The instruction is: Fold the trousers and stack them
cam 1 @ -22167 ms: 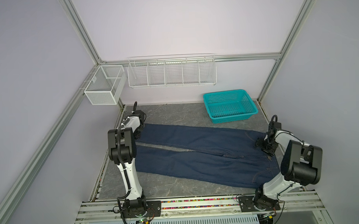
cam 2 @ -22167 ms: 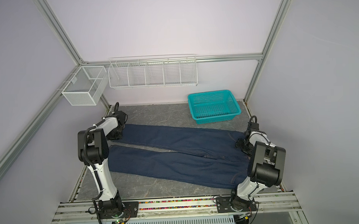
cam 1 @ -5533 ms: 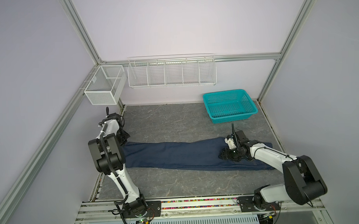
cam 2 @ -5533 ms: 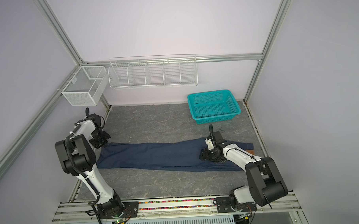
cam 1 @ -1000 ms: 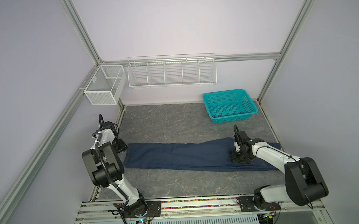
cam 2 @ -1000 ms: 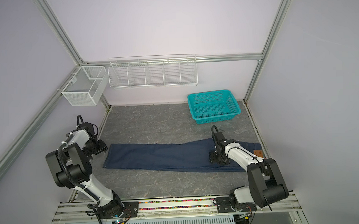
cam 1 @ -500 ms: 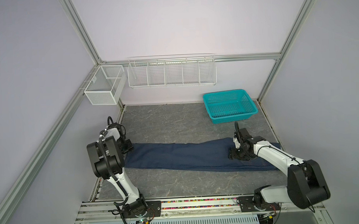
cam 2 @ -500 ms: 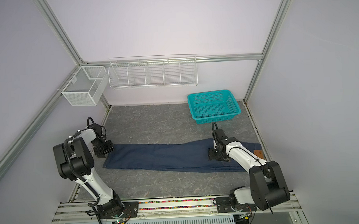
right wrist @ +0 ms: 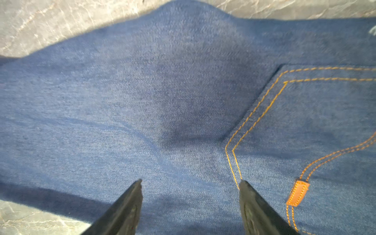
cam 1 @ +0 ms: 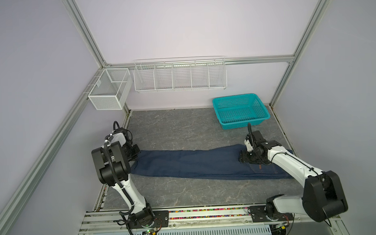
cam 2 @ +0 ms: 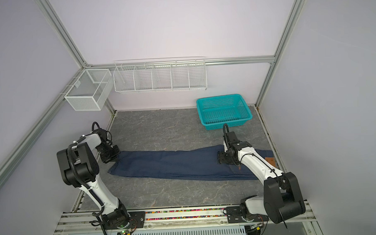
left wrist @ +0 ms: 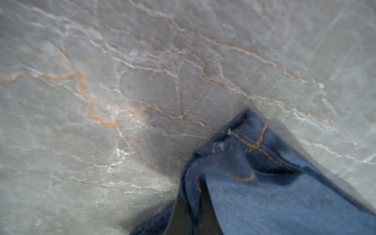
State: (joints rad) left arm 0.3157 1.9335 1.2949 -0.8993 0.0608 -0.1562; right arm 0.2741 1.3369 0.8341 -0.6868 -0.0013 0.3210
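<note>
In both top views the long dark navy-blue denim trousers [cam 1: 195, 165] lie folded lengthwise in one flat band across the grey marbled tabletop [cam 1: 183, 126]. The hems are toward its left edge and the waist is at its right edge. The left gripper [cam 1: 135, 153] sits at the back hem corner, and the right gripper [cam 1: 243, 159] is low over the seat. A teal perforated plastic basket [cam 1: 234, 96] stands in the back right corner, well apart from the denim. Neither gripper's jaws can be read from up here. Only a top view shows the tan waistband patch [cam 2: 270, 161].

The left wrist view shows up close what the top views do not. The hem corner [left wrist: 254, 154], with its orange stitching, is bunched and lifted off the stone, and the jaws are pressed together on it.

In the right wrist view the right gripper [right wrist: 190, 183] has its jaws spread wide, with the tips at the fabric just beside the stitched back pocket [right wrist: 305, 114]. A small orange tab [right wrist: 298, 192] is near them. I cannot tell whether the tips touch the cloth.
</note>
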